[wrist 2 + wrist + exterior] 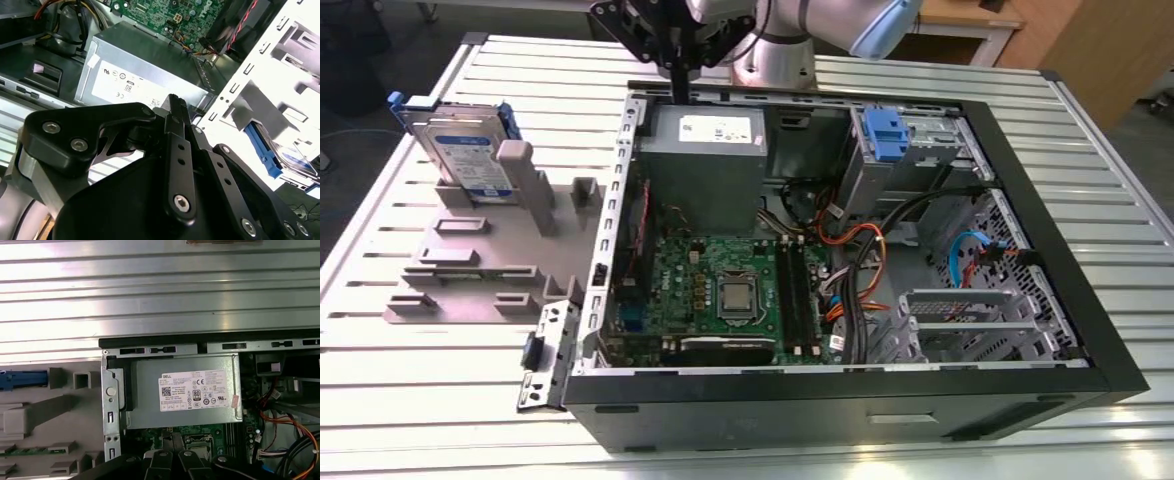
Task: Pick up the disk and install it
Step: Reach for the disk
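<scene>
Exterior view: disk (pixel 464 150) stands upright in grey holder (pixel 474 272) on desk (pixel 440 400), not yet picked or installed. Gripper (pixel 682 88) over case (pixel 1067 250) rear edge, well apart from disk; jaws look closed, empty.

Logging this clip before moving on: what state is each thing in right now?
disk: standing on edge in the grey holder, not gripped
gripper: empty, above the case edge by the power supply
computer case: lying flat, side panel off
power supply: mounted inside the case
processor socket: processor fitted, no cooler on it
</scene>
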You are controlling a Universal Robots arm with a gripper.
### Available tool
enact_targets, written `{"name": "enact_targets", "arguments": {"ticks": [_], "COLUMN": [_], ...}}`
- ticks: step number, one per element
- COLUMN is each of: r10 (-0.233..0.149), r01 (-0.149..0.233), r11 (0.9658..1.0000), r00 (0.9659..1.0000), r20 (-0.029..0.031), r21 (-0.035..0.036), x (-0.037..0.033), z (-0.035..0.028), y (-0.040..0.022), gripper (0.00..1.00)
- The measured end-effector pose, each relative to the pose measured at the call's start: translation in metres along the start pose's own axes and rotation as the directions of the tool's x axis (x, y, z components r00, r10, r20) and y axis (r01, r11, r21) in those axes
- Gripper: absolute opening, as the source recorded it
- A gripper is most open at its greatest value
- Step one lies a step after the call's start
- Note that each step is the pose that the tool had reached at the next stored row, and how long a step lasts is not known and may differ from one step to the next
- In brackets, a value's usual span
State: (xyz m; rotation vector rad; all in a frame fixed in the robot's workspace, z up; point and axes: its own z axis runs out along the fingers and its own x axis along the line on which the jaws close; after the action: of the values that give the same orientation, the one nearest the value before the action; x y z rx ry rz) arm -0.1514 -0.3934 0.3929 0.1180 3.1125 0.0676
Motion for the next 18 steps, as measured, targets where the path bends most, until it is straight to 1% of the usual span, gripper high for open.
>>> {"name": "enact_targets", "arguments": {"ticks": [18], "r10": [0.000], "r01": [0.000], "r11": [1.0000], "r00": [1.0000], "r20": [0.0000], "r21": [-0.0001], "x": [0.0157], "z": [-0.0001], "y": [-0.0012], "gripper": [0.11]}}
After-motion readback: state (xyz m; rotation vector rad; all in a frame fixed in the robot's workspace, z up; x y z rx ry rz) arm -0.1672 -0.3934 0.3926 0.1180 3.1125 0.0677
